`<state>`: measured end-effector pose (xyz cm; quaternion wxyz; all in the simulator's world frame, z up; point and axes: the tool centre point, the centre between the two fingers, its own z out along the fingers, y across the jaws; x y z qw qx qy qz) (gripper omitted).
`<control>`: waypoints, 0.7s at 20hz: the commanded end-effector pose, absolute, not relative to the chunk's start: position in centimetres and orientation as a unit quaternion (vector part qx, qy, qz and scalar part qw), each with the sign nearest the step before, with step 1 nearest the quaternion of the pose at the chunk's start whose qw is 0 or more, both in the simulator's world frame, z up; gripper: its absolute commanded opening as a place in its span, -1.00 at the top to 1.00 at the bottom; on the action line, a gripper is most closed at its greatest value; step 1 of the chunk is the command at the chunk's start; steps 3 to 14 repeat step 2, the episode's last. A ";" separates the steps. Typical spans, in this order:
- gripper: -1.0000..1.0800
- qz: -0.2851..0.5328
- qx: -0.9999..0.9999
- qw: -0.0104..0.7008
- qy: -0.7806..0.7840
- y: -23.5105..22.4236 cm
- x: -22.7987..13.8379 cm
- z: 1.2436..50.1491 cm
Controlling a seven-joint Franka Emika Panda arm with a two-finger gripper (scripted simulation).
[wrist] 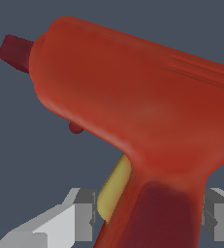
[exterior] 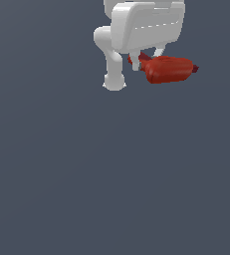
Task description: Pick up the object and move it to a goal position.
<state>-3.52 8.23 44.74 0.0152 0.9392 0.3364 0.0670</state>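
the object (exterior: 169,69), a small red drill-like item with a rounded body, hangs under the white gripper (exterior: 147,59) near the top of the exterior view, its long body lying roughly level and its dark tip (exterior: 195,68) pointing toward the exterior view's right. its handle runs up between the two pale fingers (exterior: 135,63), which sit close on either side of it, so the hand is spread wide around the handle and carrying the object. the broad white body of the hand (exterior: 146,25) covers the upper part of the handle in that view, and a rounded white arm link (exterior: 112,64) reaches down just beside it toward the exterior view's left. in the wrist view the object (wrist: 133,106) fills most of the frame: the rounded red body, the dark maroon tip (wrist: 16,51) at one end, a small red nub (wrist: 75,128) on the underside, a yellow trigger (wrist: 114,186) at the bend, and a darker maroon grip (wrist: 162,213) on the handle. the grey fingers (wrist: 84,213) press against both sides of that darker grip. behind everything lies a plain dark grey-blue surface (exterior: 111,174); whether the object is touching it or is raised above it cannot be told.
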 end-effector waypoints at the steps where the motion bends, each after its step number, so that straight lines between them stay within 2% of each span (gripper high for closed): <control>1: 1.00 0.069 0.939 0.016 0.336 8.3 -3.4 45.3; 14: 1.00 0.069 0.939 0.016 0.336 8.3 -3.4 45.3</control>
